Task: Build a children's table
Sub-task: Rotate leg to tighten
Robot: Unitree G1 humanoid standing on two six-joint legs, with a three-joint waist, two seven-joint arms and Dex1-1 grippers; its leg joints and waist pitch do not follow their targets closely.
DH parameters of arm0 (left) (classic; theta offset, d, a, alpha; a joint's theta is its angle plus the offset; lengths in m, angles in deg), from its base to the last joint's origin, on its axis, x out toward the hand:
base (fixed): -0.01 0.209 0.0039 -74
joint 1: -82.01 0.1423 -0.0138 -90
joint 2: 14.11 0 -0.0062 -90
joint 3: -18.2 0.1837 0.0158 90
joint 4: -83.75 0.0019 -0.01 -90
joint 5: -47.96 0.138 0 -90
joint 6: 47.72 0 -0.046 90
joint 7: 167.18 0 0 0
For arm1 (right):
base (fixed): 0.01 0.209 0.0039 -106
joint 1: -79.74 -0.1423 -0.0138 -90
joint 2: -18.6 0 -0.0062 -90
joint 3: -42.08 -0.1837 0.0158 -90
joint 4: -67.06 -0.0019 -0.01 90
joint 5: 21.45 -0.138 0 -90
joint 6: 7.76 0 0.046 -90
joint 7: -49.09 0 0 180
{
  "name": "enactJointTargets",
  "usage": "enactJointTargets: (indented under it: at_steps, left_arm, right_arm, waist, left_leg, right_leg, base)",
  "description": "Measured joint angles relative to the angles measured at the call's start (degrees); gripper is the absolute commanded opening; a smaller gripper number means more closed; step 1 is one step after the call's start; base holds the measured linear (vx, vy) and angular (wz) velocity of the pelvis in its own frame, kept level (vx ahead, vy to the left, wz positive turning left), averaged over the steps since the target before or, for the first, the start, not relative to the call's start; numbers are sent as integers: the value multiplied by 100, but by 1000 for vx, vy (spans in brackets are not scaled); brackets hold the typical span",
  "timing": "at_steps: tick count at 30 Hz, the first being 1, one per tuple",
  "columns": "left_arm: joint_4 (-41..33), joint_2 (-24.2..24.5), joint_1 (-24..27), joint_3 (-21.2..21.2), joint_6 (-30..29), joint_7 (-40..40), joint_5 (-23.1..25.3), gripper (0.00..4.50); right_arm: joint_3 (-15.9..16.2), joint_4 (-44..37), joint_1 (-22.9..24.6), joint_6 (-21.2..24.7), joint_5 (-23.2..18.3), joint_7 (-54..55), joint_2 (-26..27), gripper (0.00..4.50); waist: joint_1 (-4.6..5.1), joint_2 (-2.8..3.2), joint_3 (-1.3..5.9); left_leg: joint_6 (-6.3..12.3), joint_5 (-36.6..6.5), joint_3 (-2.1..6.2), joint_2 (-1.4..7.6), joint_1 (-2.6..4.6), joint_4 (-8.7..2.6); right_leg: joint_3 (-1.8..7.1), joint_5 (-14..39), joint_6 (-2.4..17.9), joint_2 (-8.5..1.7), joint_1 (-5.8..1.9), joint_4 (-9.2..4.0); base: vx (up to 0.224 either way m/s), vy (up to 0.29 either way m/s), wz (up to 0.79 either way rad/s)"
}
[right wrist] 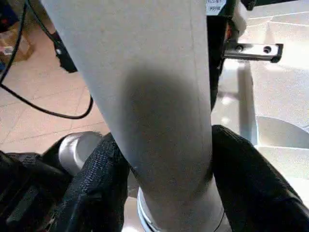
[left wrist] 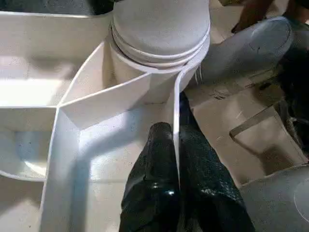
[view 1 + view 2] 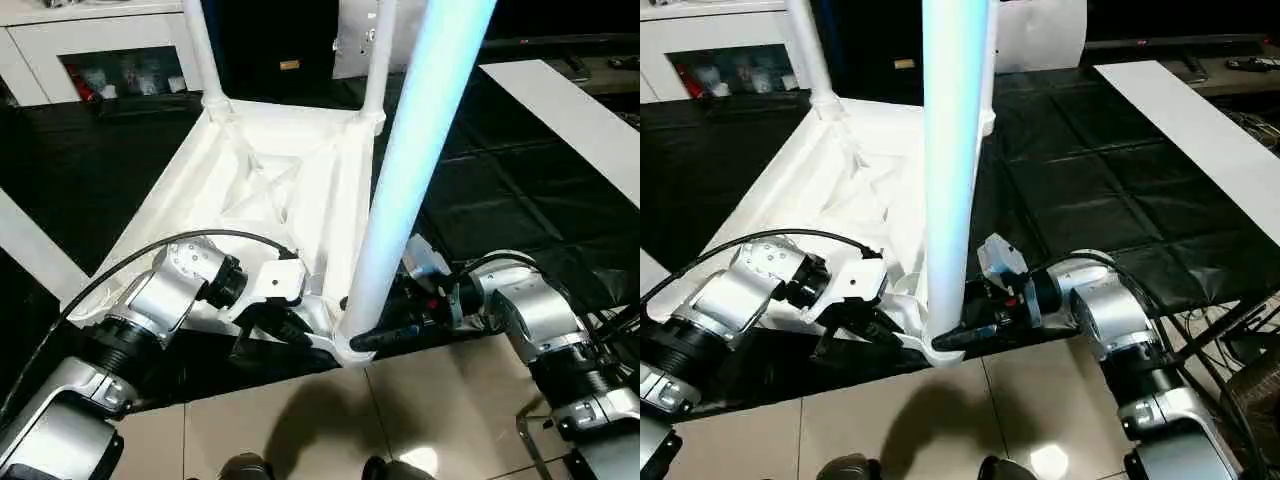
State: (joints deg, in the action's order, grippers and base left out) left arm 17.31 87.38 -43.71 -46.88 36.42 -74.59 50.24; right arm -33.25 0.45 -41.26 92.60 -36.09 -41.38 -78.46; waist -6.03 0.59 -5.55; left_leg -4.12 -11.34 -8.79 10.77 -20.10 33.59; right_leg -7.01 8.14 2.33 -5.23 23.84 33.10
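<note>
Nearest the camera, the robot's silver forearms reached in from both sides toward the near corner of the tabletop [image 3: 270, 180], which lay upside down on the black-covered bench [image 3: 500, 190], ribbed underside up and its near edge hanging at the bench's front over the tiled floor [image 3: 300, 420]. It looked like a light, hollow plastic moulding, stiff enough across the ribs but thin and smooth at the rim, so a pinch on a rib or wall would likely serve better than a grip on the flat face. Three tube legs stood in corner sockets: two at the far corners [image 3: 203, 55] and the near leg [image 3: 410, 170], tall, smooth and probably slippery, best taken low near the socket where it cannot lever sideways. The right hand [image 1: 164, 159] had its black fingers [image 1: 241, 169] on either side of that leg just above the socket; whether they already clamped it I could not tell. The left hand [image 2: 176, 164] was closed tight on the thin rim wall [image 2: 175, 111] beside the same socket, steadying the top
</note>
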Motion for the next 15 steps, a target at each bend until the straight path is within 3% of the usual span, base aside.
enactJointTargets:
  at_steps: [9, 15]
  left_arm:
    - [46, -52, -19, -37, -216, -24, -96, 0]
    - [-230, -81, 236, -281, -742, 169, -274, 0]
  right_arm:
    - [21, -126, -9, 324, -55, 16, -68, 206]
    - [-224, -993, 596, 884, -273, 704, -33, 205]
  waist:
    - [-36, 0, 0]
    - [-36, 1, -1]
  left_leg:
    - [0, 0, -2, 2, -1, -2]
    - [-2, -2, 0, 2, 1, -17]
  right_leg:
    - [0, 3, -5, 0, 0, 1]
    - [6, 17, -28, 0, 1, 0]
  base:
    - [0, 0, 0]
    - [0, 0, 0]
